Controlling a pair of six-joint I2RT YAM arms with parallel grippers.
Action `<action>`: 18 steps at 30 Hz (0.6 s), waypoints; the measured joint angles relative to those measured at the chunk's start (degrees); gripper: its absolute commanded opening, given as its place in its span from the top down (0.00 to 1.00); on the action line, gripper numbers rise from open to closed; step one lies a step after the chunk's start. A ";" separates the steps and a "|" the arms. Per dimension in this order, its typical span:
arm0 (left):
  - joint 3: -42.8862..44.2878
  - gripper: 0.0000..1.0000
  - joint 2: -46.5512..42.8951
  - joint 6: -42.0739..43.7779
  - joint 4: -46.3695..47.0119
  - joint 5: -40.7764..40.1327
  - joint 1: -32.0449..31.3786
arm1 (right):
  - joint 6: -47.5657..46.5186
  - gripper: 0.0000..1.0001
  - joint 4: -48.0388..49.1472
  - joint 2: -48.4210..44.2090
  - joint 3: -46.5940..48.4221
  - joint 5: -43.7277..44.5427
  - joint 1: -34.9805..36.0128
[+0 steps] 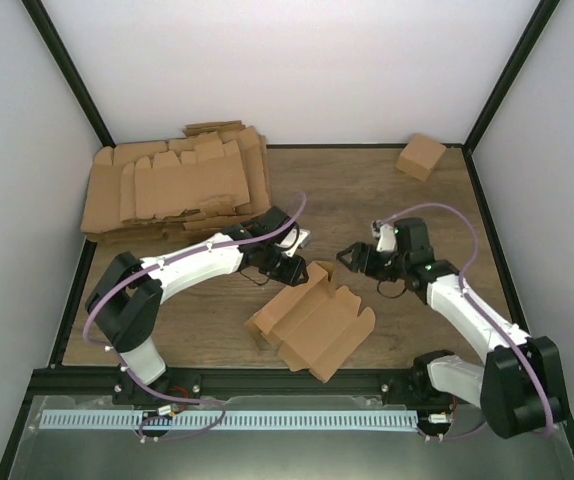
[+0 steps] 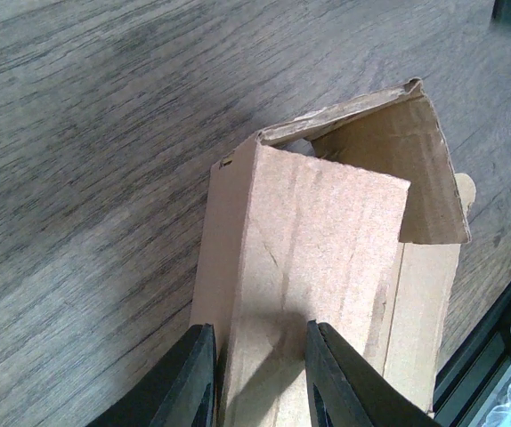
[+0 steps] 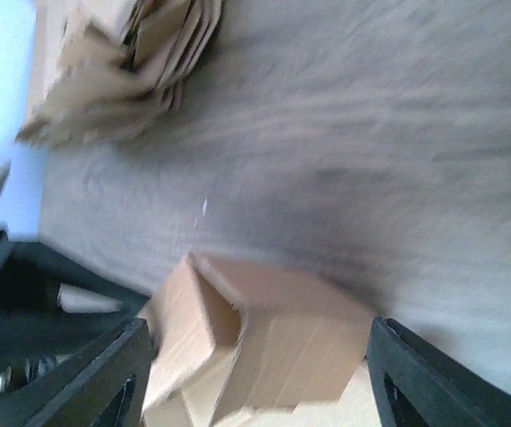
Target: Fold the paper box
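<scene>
The partly folded paper box (image 1: 312, 322) is seen at the lower centre of the overhead view, on the wooden table (image 1: 367, 200). One of its panels is pinched between the narrowly parted jaws of the left gripper (image 2: 260, 378). The right gripper (image 1: 350, 257) is spread wide just beside the box's upper right corner, with nothing gripped.

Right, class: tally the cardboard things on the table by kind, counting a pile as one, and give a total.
Partly folded paper box: 1
Pile of flat blanks: 1
Small cube carton: 1
Total: 3
</scene>
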 measured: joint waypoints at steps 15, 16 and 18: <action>0.00 0.69 0.00 -0.04 0.04 0.39 0.02 | -1.92 0.53 12.20 18.82 2.29 -18.86 -11.19; 0.00 0.69 0.00 -0.04 0.11 0.61 0.00 | -1.95 0.55 13.44 19.10 1.62 -19.71 -11.15; 0.00 0.69 0.00 -0.04 0.26 1.03 0.00 | -1.88 0.61 16.33 19.47 -0.04 -21.55 -11.06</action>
